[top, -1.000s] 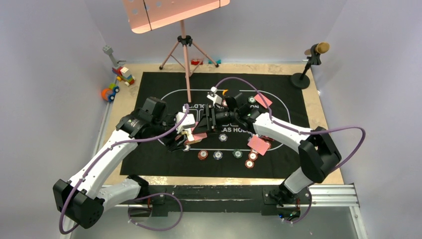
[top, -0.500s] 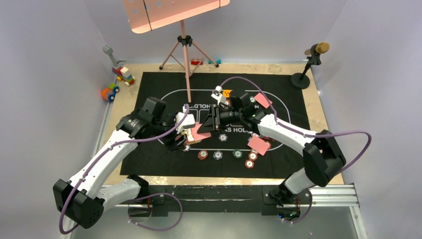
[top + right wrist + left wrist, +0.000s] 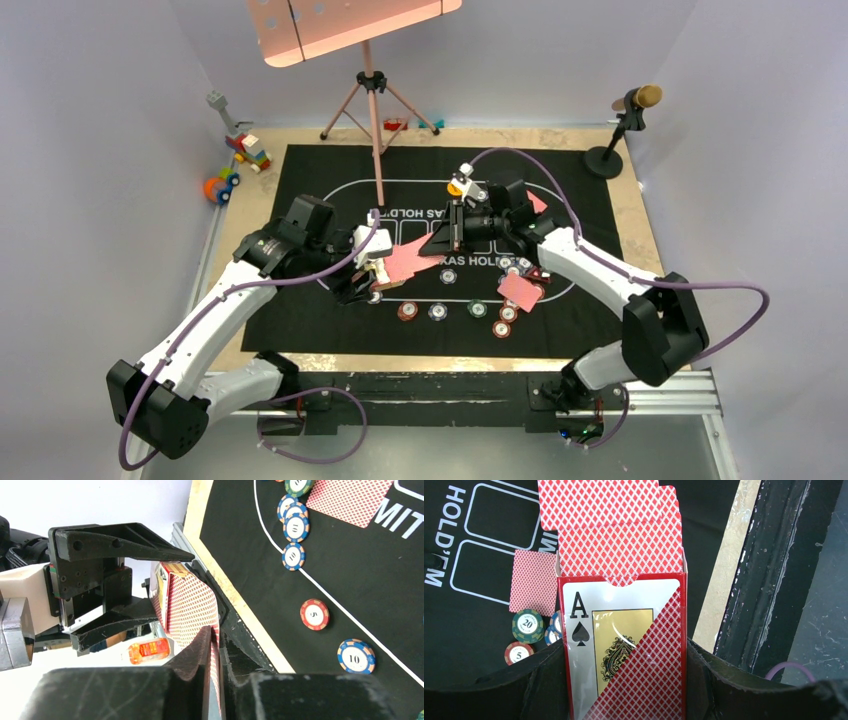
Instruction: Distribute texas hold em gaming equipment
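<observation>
My left gripper (image 3: 372,270) is shut on the red card box (image 3: 624,650), printed with an ace of spades, and holds it open-end out above the mat. Red-backed cards (image 3: 624,555) stick out of the box. My right gripper (image 3: 436,242) is shut on one red-backed card (image 3: 405,257), drawn partly out of the box; in the right wrist view the card (image 3: 192,605) runs between my fingers (image 3: 202,650). Poker chips (image 3: 438,311) lie in a row on the mat's near side. A dealt card (image 3: 521,291) lies beside them.
The black printed mat (image 3: 300,170) covers the table. A music stand tripod (image 3: 372,100) stands at the back, a microphone (image 3: 628,110) at the back right, toy blocks (image 3: 240,160) at the back left. More chips (image 3: 292,556) and a card (image 3: 350,497) lie under my right arm.
My right gripper has moved right, away from the left gripper, drawing the card further out of the box. The left arm and box have stayed put.
</observation>
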{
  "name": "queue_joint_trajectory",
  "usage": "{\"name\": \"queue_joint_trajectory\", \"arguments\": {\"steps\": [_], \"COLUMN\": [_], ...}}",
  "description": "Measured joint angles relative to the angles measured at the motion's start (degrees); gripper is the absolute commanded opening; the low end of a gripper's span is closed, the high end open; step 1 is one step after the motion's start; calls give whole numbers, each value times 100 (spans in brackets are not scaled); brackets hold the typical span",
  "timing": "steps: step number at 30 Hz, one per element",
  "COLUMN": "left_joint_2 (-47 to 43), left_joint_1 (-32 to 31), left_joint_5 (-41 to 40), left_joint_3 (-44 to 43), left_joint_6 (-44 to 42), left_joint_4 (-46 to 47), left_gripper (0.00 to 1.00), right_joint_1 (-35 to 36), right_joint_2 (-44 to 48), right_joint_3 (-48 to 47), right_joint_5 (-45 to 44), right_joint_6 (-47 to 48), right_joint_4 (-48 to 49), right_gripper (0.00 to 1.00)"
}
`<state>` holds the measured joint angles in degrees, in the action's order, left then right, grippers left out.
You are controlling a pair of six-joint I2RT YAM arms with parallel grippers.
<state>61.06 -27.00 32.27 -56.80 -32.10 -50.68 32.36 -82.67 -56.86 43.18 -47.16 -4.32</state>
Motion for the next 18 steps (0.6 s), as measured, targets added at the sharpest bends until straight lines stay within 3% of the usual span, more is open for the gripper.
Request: {"name": "queue_joint_trajectory", "arguments": {"steps": [4,18], "left_joint_2": [0,-61], "left_joint_1": [0,0], "left_joint_5": [0,2], "left_joint_3": [0,0], "left_joint_6": [0,-2], "left_joint_4": [0,4], "left_gripper": [9,9], "right_joint_1": [-127,-721], "right_joint_2": [57,-310], "right_joint_3": [0,-74], "right_joint_5": [9,15], "right_joint_6": [76,271], "right_joint_4": [-116,-76], "right_gripper": [0,0]}}
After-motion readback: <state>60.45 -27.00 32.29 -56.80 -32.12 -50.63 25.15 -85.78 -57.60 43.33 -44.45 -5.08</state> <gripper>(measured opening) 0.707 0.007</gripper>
